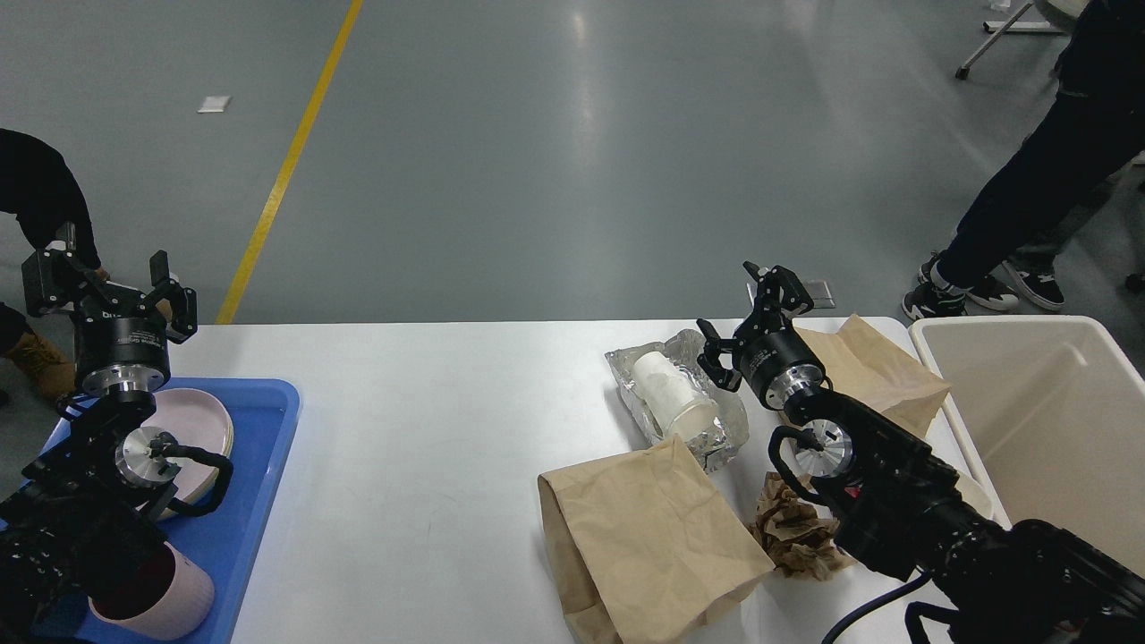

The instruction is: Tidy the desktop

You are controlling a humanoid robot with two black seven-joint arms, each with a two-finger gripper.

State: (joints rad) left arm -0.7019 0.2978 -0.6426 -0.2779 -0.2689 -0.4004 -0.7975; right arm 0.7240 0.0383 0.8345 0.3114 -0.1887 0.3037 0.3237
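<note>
Left gripper [109,283] raised at the left edge, jaws spread, right gripper [750,315] raised mid-right, jaws spread

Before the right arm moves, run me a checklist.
1. Right gripper open and holding nothing: ok.
2. Paper cup in view, lying on the foil: ok.
3. Bin beside the table, open top: ok.
4. Left gripper away from the rubbish, above the blue tray: ok.
5. Person standing near the bin: not ok.
6. What is in the paper bags: cannot tell.
</note>
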